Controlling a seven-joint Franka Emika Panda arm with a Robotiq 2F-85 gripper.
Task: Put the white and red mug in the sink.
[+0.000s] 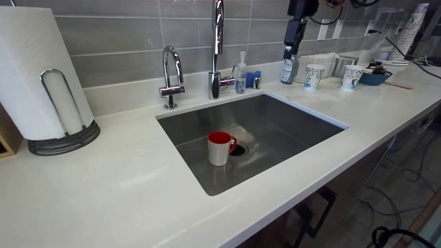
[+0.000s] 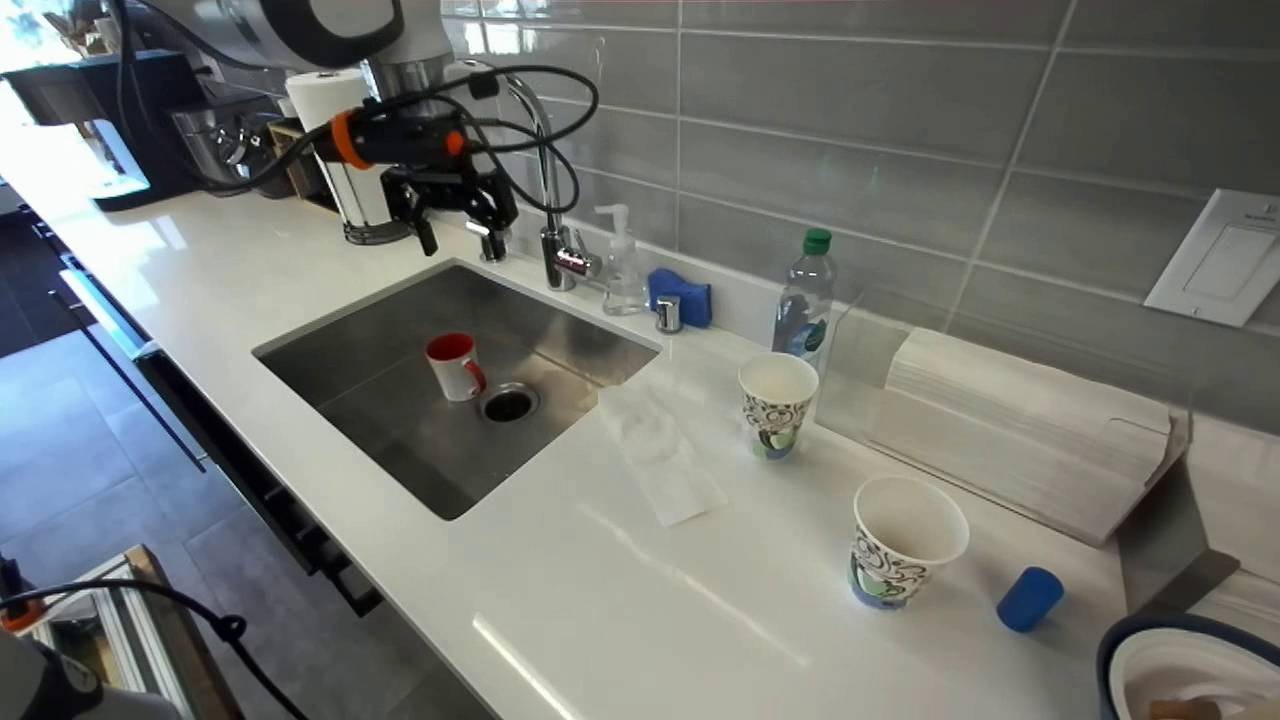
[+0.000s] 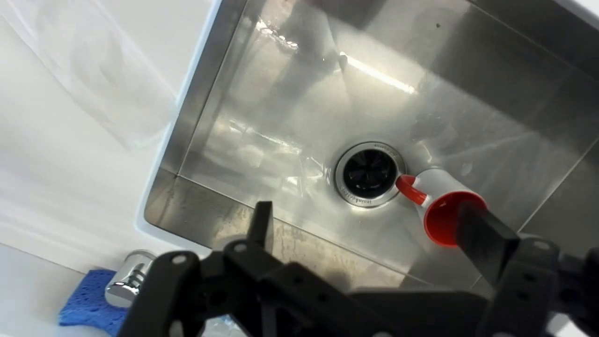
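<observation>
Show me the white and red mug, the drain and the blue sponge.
White and red mug point(image 1: 217, 153): in an exterior view, white outer wall.
Drain point(image 3: 369, 173): wrist view, dark opening.
Blue sponge point(image 3: 89, 300): wrist view, porous face.

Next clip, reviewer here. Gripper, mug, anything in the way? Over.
Fingers open, holding nothing. White and red mug upright in the sink. Tall faucet beside the basin, possible snag.

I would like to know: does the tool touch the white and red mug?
Apart. In an exterior view, a wide gap separates the tool, up in the air, from the white and red mug standing in the sink.
</observation>
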